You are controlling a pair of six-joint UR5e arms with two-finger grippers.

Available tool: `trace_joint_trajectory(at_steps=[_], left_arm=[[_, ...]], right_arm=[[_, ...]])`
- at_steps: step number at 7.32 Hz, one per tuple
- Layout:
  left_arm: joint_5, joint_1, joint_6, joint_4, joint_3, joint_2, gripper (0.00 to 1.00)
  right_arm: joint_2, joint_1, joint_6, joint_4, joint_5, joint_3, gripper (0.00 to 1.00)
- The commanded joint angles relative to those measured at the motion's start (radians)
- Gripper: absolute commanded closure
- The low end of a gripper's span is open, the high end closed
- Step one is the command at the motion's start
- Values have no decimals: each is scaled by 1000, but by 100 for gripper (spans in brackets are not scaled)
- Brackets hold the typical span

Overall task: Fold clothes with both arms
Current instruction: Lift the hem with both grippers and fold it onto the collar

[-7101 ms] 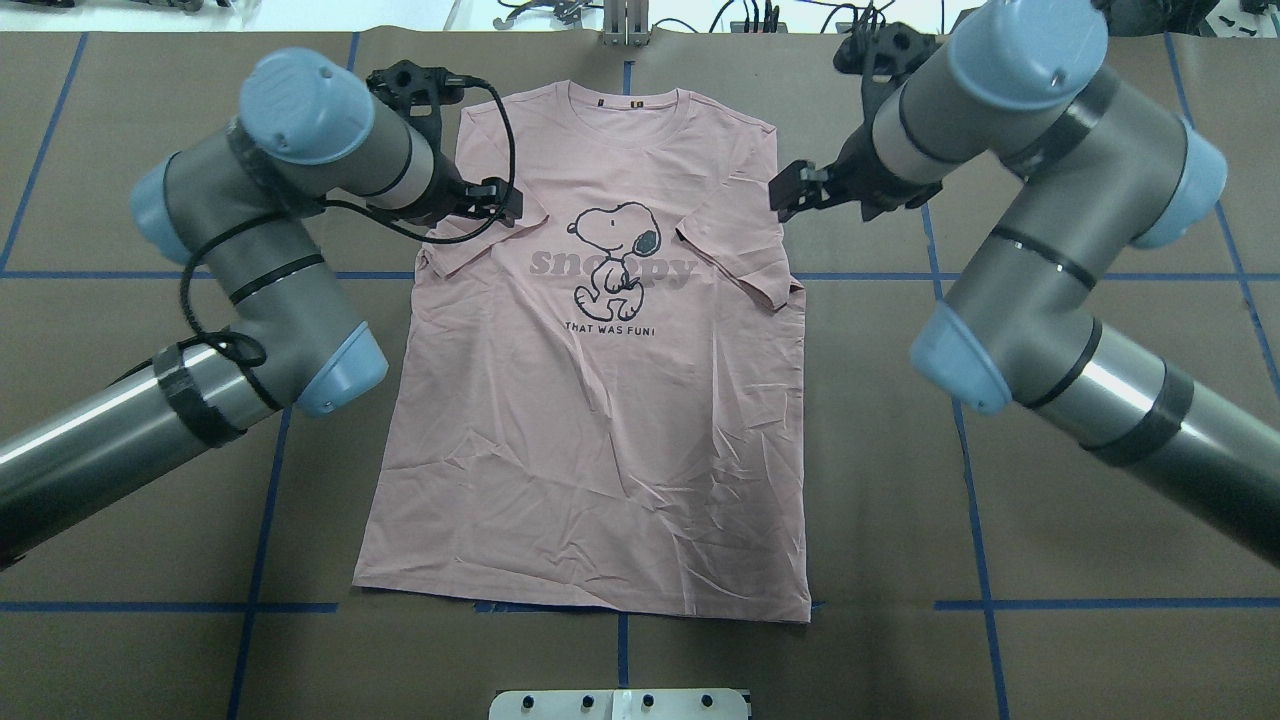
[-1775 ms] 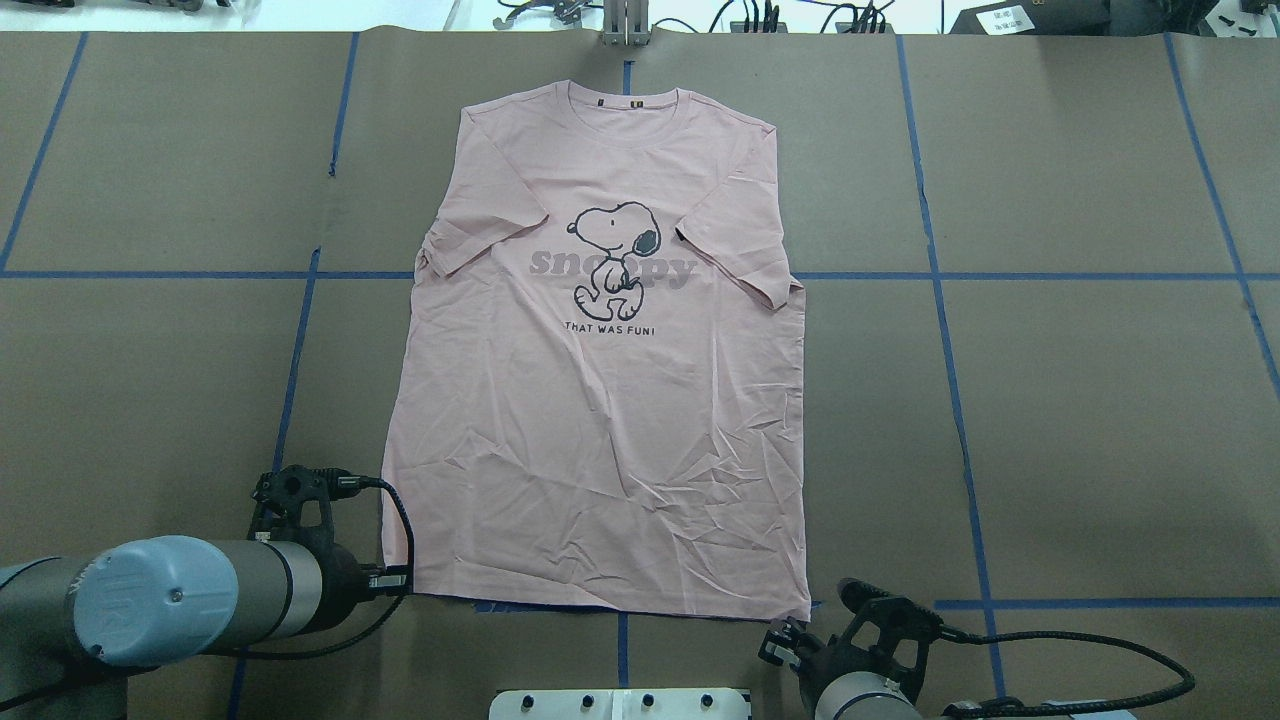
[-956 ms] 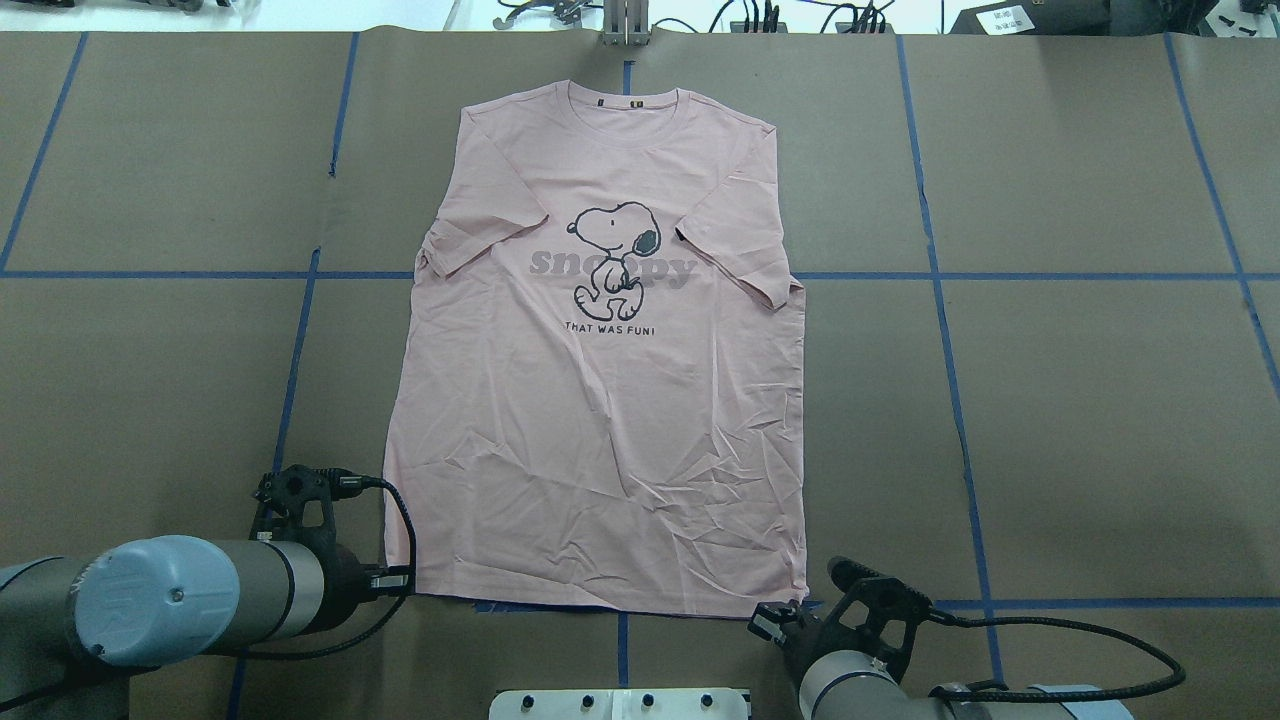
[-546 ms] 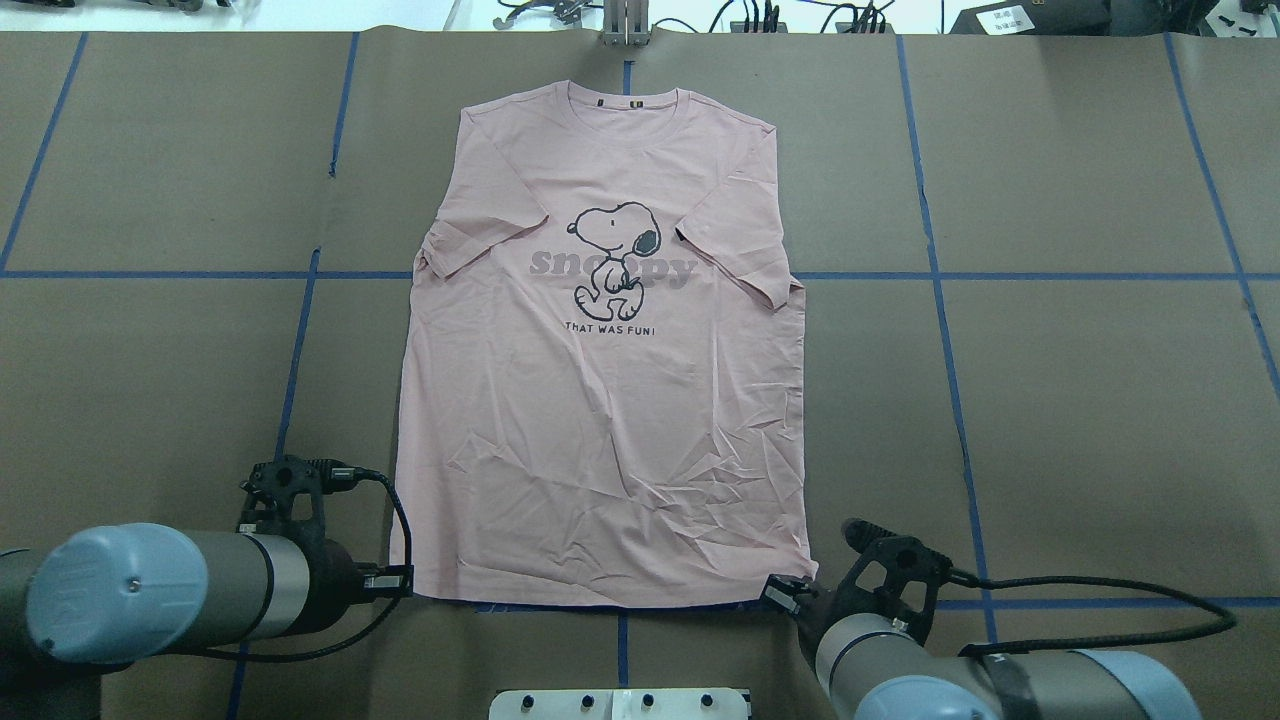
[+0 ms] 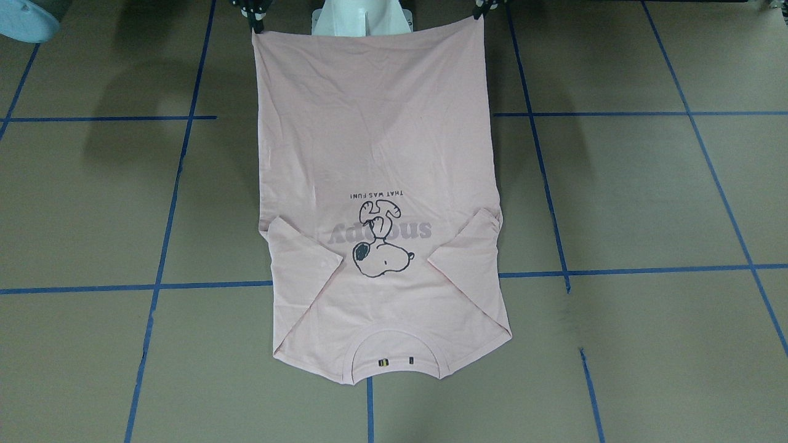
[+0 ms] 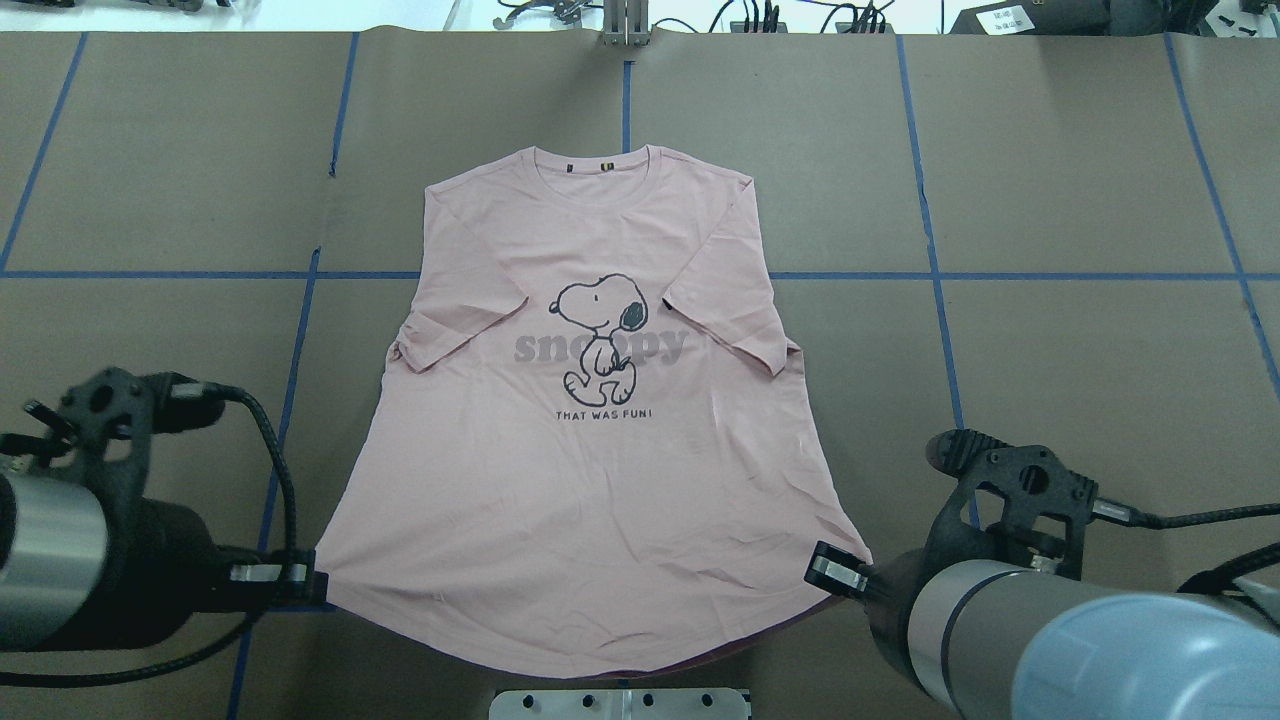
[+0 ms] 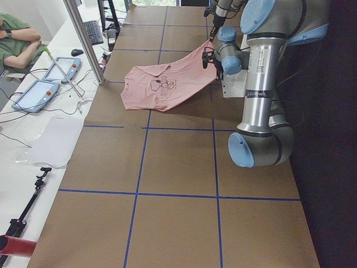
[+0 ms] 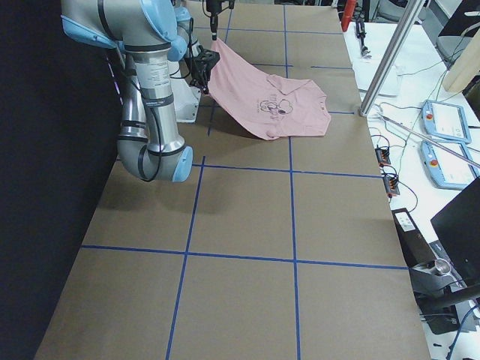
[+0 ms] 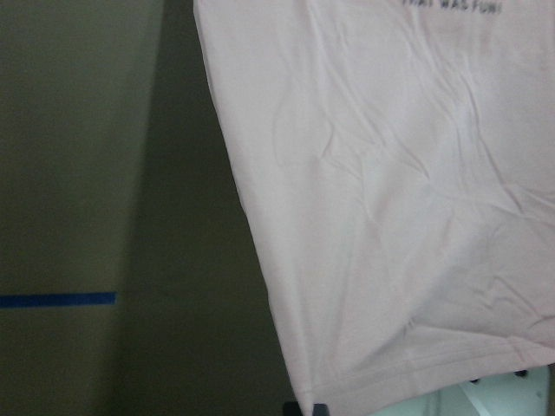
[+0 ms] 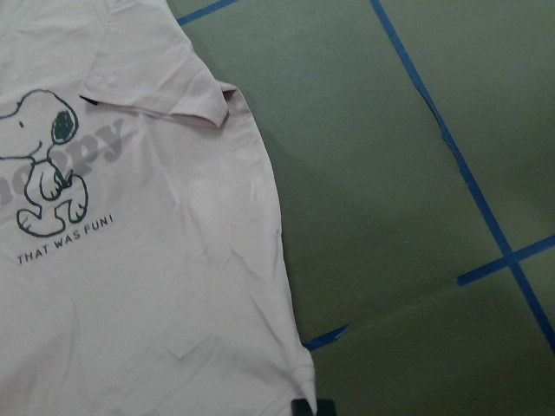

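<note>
pink t-shirt [image 6: 590,480] is lying print-up with its collar end flat on the brown-paper bench [image 6: 1080,180], and the hem end is hanging lifted off the surface. left claw [image 6: 300,582] is pinching the hem corner on its side, right claw [image 6: 838,573] is pinching the other corner, both clamped down on fabric. hem is sagging in a curve between them. sleeves are sitting folded in over the chest.

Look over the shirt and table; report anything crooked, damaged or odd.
Nothing damaged or spilled. The T-shirt has both sleeves folded in over its front, and its hem is held up off the table, stretched between the left gripper and the right gripper and sagging in the middle. That fits a fold under way.
</note>
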Motion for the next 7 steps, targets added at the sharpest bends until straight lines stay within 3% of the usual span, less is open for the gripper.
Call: trace_joint_trajectory(at_steps=[1, 2, 4, 7], left_arm=[[-33, -99, 136, 134, 81, -137, 100], [-43, -207, 221, 127, 194, -183, 100], [-45, -358, 383, 76, 403, -244, 100], [-42, -441, 419, -138, 674, -286, 100]], right_arm=[[62, 77, -135, -63, 12, -42, 100], [71, 167, -241, 20, 17, -108, 100], [76, 395, -353, 322, 157, -406, 100], [134, 509, -423, 558, 169, -693, 100]])
